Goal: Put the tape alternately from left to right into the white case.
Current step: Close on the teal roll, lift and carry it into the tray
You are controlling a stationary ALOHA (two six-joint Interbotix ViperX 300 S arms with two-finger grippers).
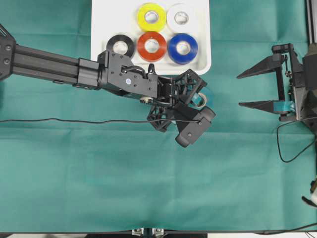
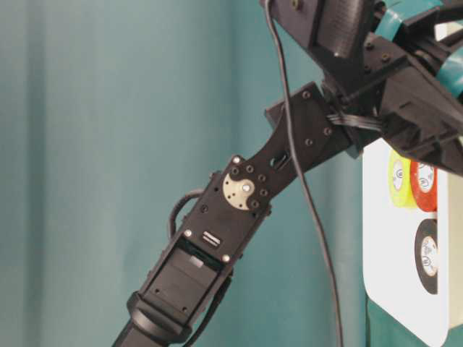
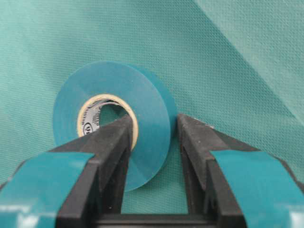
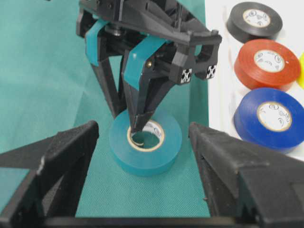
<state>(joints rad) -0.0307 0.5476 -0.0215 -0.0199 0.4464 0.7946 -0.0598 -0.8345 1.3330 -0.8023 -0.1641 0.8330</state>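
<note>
Left end effector (image 4: 135,121) is clenched on the teal roll's (image 4: 145,142) wall, one finger through its core; roll sits on the bench just beside the case (image 1: 99,29), which holds five rolls. Next, I judge: lift and carry into the case. Right end effector (image 1: 247,89) is released, idle.

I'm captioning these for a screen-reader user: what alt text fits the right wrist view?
The left gripper is shut on the wall of a teal roll lying on green cloth, one finger in its core. Black, red and blue rolls sit in the white case at right.
</note>
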